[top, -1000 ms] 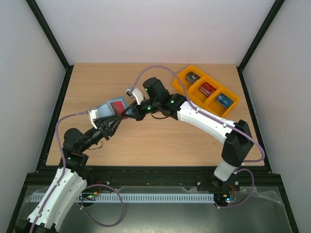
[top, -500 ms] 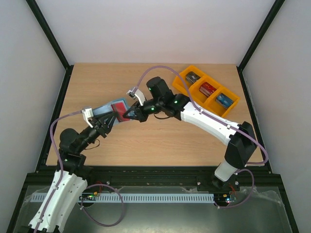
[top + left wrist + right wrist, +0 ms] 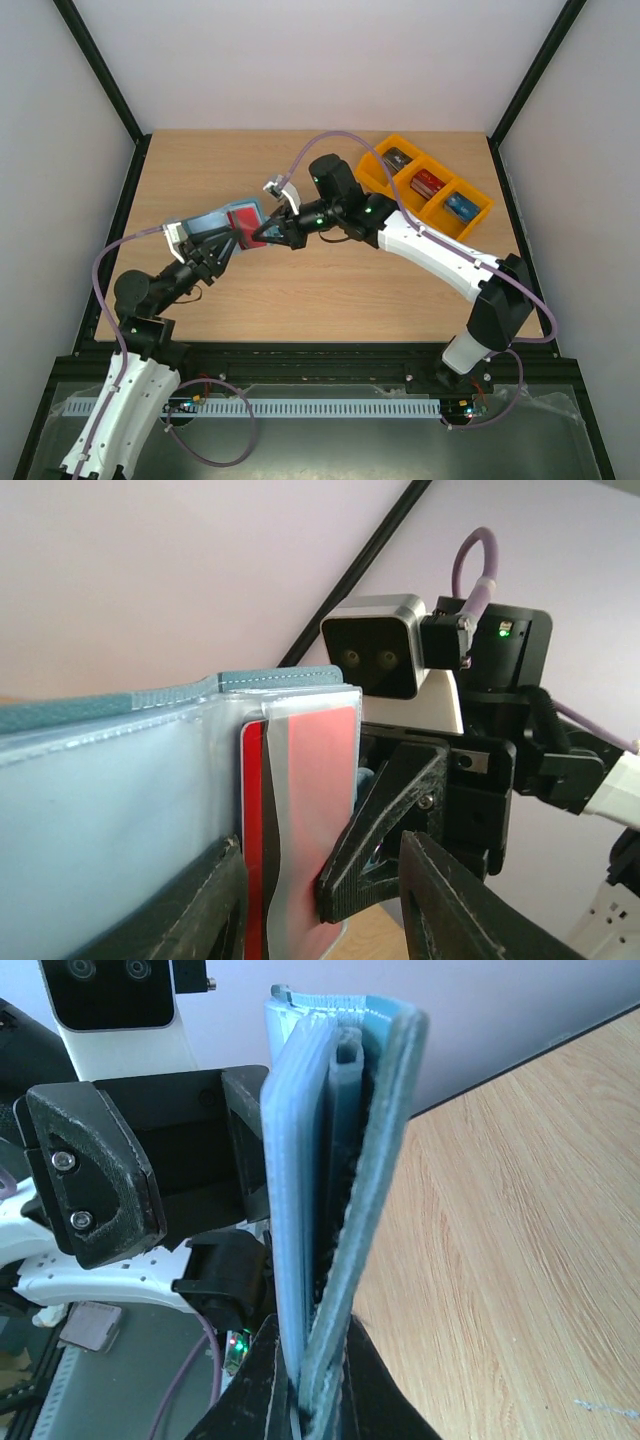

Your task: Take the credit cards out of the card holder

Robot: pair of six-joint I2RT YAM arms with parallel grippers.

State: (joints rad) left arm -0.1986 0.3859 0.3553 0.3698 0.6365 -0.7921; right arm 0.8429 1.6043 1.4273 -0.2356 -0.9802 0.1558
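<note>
the right pincer [image 3: 312, 1400] pinches the upright teal card holder [image 3: 330, 1160] in the air, a red credit card [image 3: 315, 810] in its clear pocket; the left pincer [image 3: 320, 885] stands half wide just beside it.

Robot lab test cell. Left arm [image 3: 130, 385] and right arm [image 3: 430, 250] bolted to black rail [image 3: 330, 352] at near edge of wooden table [image 3: 330, 295]. Plain white walls [image 3: 320, 60] framed by black struts [image 3: 97, 65] box table in. Purple cable [image 3: 330, 137] loops in open. Orange tray [image 3: 478, 224] at far corner.
</note>
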